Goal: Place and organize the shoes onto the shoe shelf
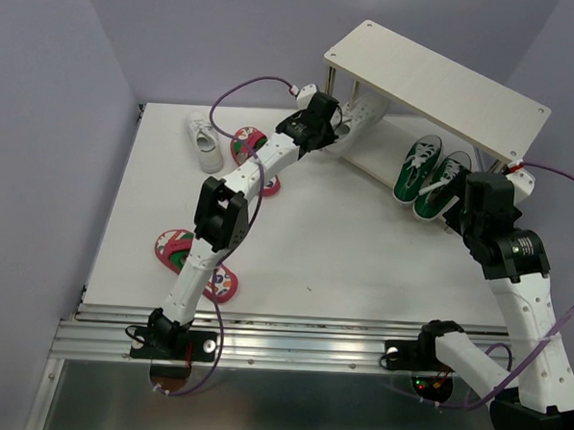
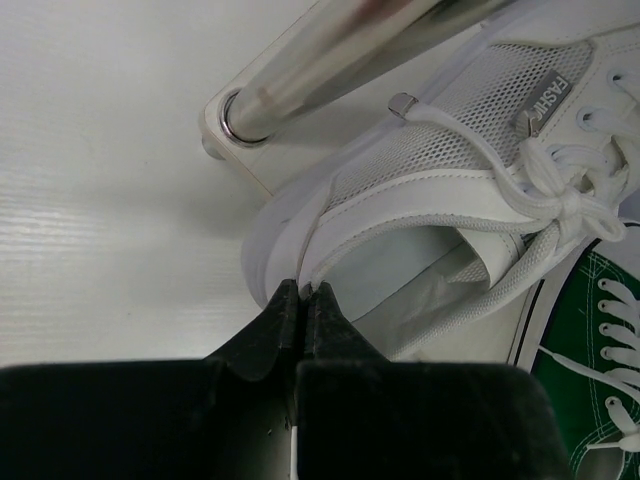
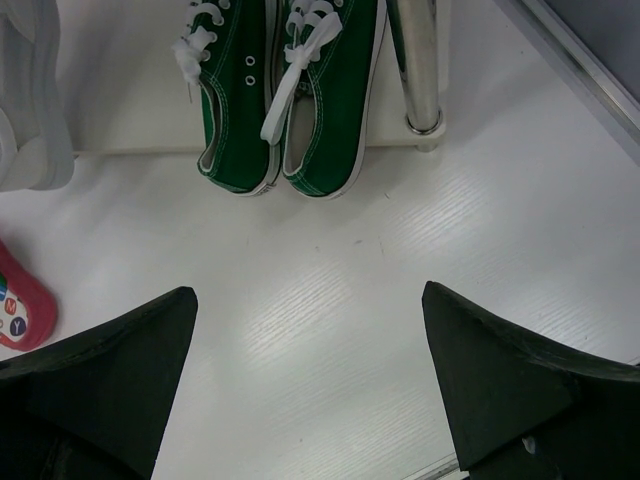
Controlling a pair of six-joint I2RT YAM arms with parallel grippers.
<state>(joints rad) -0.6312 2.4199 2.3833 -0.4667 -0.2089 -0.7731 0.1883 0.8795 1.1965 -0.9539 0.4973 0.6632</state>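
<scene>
Green sneakers [image 1: 429, 174] side by side on shelf [image 1: 438, 83] lower board.

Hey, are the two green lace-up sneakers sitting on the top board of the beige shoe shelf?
No, the two green lace-up sneakers stand side by side on the lower board, beneath the top board.
</scene>
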